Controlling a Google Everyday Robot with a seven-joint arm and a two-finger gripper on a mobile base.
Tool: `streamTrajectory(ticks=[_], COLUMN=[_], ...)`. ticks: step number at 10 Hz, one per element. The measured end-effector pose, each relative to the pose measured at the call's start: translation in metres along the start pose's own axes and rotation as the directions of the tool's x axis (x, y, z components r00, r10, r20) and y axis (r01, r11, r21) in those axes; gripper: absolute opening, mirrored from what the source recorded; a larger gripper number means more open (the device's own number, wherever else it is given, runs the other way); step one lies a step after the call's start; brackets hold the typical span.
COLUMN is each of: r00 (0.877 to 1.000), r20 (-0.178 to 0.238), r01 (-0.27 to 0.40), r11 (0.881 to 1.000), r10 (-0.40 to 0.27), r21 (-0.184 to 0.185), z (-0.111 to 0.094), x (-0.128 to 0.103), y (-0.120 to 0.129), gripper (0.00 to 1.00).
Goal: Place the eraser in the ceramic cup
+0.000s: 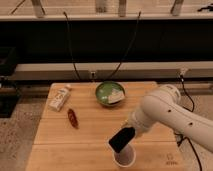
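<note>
Your gripper (pixel 128 133) hangs over the near half of the worktop (pixel 95 137), a little right of the middle. Its fingers are closed on the eraser (pixel 120 140), a flat black block with rounded corners. You hold the eraser tilted, with its lower end just above the mouth of the cup (pixel 125 159). Whether the block touches the rim, you cannot tell. The cup is small, round and plain-sided, pale white to lilac, and it stands upright right at the near edge.

There is little writing to go on. A small dark mark (pixel 171 161) sits near the near right corner of the worktop, too small to read. The white bottle (pixel 60 98) lying near the far left corner has a label with dark print, also unreadable.

The worktop is pale wood made of long planks. The smooth, rounded white arm (pixel 167 112) comes in from the right edge and covers part of the right side.

At the middle of the far edge stands a wide green bowl (pixel 101 91) with a white piece (pixel 118 97) lying in it. A small dark red oblong thing (pixel 73 118) lies on the left half, between the bottle and the near edge, well apart from the cup.

Behind the worktop two black cables (pixel 70 45) hang down a dark wall to a pale strip.

Nothing stands between the eraser and the cup.
</note>
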Motion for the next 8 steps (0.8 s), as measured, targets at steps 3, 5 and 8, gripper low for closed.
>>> streamTrajectory(ticks=[3,5,8], r00=[0.996,0.985,0.961], r20=[0.012,0.019,0.006], r01=[0.083,0.17,0.274], r11=[0.996,0.983,0.953], r10=[-0.084,-0.172,-0.277], r21=[0.034,0.075,0.131], z=[-0.008,-0.008,0.0], x=[-0.004,-0.006,-0.012], y=[0.01,0.015,0.022], gripper=[0.0,0.0,0.0])
